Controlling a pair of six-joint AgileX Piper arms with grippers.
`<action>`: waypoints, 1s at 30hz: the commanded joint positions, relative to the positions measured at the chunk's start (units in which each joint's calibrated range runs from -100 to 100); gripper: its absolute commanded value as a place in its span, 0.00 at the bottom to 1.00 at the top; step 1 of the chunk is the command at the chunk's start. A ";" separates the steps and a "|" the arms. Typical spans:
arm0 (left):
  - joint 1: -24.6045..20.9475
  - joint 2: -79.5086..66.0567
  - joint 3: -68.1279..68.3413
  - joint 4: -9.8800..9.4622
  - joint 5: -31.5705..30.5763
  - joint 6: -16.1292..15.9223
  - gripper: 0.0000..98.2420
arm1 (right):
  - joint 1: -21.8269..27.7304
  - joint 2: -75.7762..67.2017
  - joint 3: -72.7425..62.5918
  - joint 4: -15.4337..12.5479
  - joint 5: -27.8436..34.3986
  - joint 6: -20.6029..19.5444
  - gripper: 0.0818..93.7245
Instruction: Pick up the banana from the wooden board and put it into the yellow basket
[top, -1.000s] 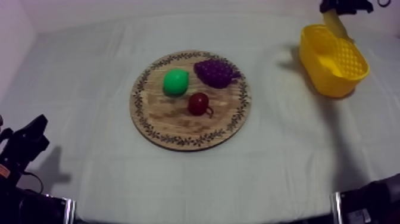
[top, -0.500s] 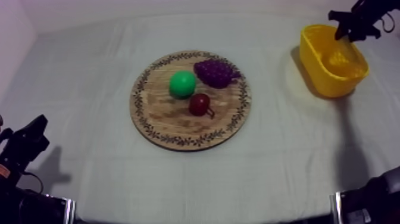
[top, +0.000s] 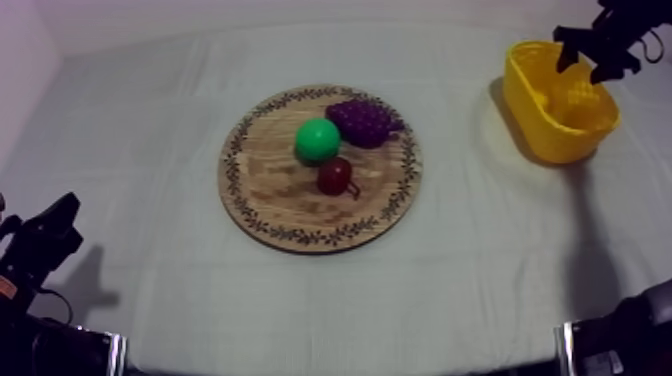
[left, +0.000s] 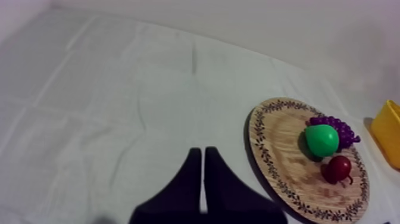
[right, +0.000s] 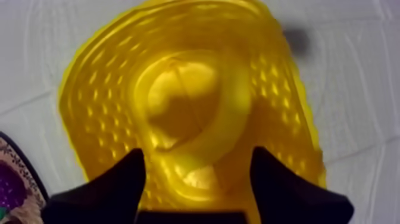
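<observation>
Hovering over the yellow basket (top: 556, 140), your right jaws stand wide apart and hold nothing. You will find the banana (right: 229, 101) lying inside the basket, on its floor. Your left jaws sit pressed together, empty, above the desk (left: 89, 107). A pear (top: 317, 140), grapes (top: 362, 120) and a small red fruit (top: 334, 176) lie on the wooden board (top: 270, 200).

Yellow basket (left: 390, 134): you see all of it, only partly covered by your right jaws. Banana (right: 233, 113): blurred, yellow against yellow, outline unclear.
</observation>
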 joint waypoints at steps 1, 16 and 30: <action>0.01 0.00 -0.03 -0.03 -0.01 0.01 0.00 | -0.49 -4.59 2.94 0.26 -0.86 -0.28 0.55; 0.01 0.00 -0.03 -0.03 -0.01 0.01 0.00 | -6.44 -42.66 25.48 0.17 2.12 -0.29 0.43; 0.01 0.00 -0.03 -0.03 -0.01 0.01 0.00 | -9.24 -71.82 43.66 0.56 -0.22 -0.69 0.23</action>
